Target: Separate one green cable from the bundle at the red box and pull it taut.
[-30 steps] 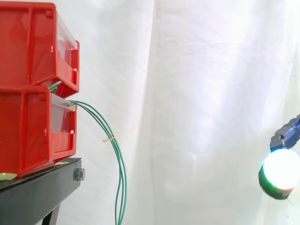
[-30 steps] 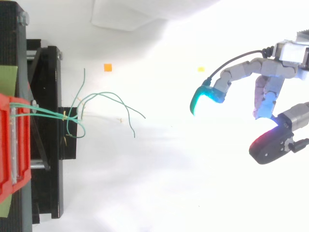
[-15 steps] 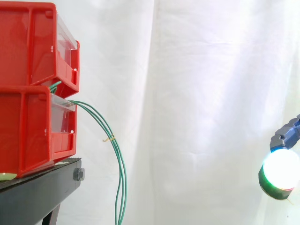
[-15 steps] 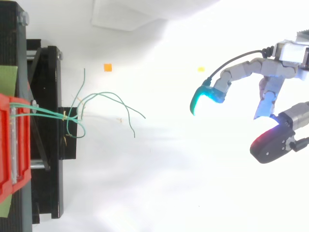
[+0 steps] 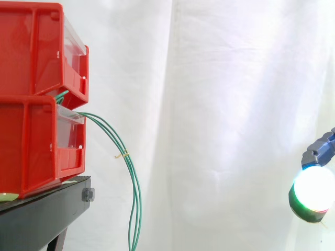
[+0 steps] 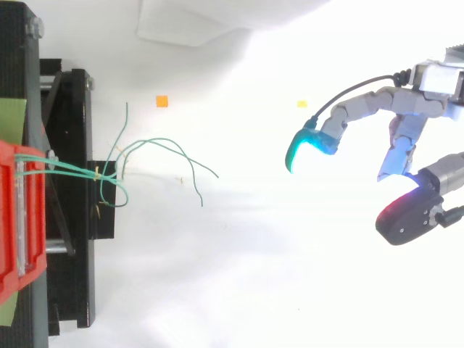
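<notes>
Green cables [image 5: 120,144] come out between the two stacked red bins [image 5: 36,99] and hang down in a bundle, held by a small tie. From above, the green cables [image 6: 145,156] spread out past the black stand into several loose ends. My hand [image 6: 406,134] is far to the right of them, well apart, open with spread fingers and nothing held. One cyan fingertip [image 6: 301,148] points toward the cables. In the side view a glowing white fingertip [image 5: 313,191] sits at the right edge.
The red bins rest on a black stand [image 5: 44,214] at the left. A white curtain hangs behind. Small orange [image 6: 162,101] and yellow [image 6: 301,104] markers lie on the white floor between stand and hand.
One middle finger of the hand has shifted slightly outward; the cables and bins have not moved.
</notes>
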Available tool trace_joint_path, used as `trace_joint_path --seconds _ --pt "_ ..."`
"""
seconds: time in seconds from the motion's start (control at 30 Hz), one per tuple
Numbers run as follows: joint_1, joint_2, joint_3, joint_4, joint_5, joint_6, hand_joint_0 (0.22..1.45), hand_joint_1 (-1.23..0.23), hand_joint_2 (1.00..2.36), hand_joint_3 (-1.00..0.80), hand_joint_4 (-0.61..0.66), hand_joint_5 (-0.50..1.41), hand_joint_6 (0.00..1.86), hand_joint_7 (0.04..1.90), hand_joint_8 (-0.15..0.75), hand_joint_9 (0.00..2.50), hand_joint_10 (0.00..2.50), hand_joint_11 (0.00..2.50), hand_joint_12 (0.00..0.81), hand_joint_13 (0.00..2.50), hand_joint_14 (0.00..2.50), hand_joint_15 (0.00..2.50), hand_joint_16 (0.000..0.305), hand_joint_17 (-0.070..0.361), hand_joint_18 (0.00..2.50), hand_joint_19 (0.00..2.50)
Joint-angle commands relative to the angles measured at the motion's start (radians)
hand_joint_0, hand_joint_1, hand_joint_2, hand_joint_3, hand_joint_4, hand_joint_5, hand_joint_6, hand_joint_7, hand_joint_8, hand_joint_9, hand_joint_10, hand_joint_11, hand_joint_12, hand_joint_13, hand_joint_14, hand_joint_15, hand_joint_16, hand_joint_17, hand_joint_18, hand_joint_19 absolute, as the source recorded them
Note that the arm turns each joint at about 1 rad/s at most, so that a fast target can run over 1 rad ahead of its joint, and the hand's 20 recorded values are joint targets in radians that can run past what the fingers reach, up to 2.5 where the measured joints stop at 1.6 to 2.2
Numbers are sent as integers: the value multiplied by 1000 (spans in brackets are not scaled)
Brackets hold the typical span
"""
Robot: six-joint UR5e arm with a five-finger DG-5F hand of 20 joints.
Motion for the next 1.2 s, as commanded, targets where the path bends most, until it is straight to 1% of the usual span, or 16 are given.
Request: trace_joint_path --seconds 0.0,0.53,0.8,0.97,1.17 --pt "0 0 0 0 0 0 460 -471 1000 -500 212 -202 502 692 304 1334 24 946 431 1350 23 900 74 166 1248 712" --pt "0 1 0 0 0 0 461 -477 1000 -500 212 -199 502 695 308 1336 23 939 425 1350 24 898 73 164 1234 715" --pt "0 1 0 0 0 1 462 -478 1000 -500 212 -195 502 696 305 1281 23 883 426 1314 24 873 72 161 1199 721" --pt "0 0 0 0 0 0 464 -481 1000 -500 209 -194 502 695 282 1210 21 779 419 1281 24 845 71 159 1179 721" --pt "0 1 0 0 0 0 466 -480 1000 -500 203 -195 502 693 280 1167 22 757 414 1243 24 825 70 158 1154 728"
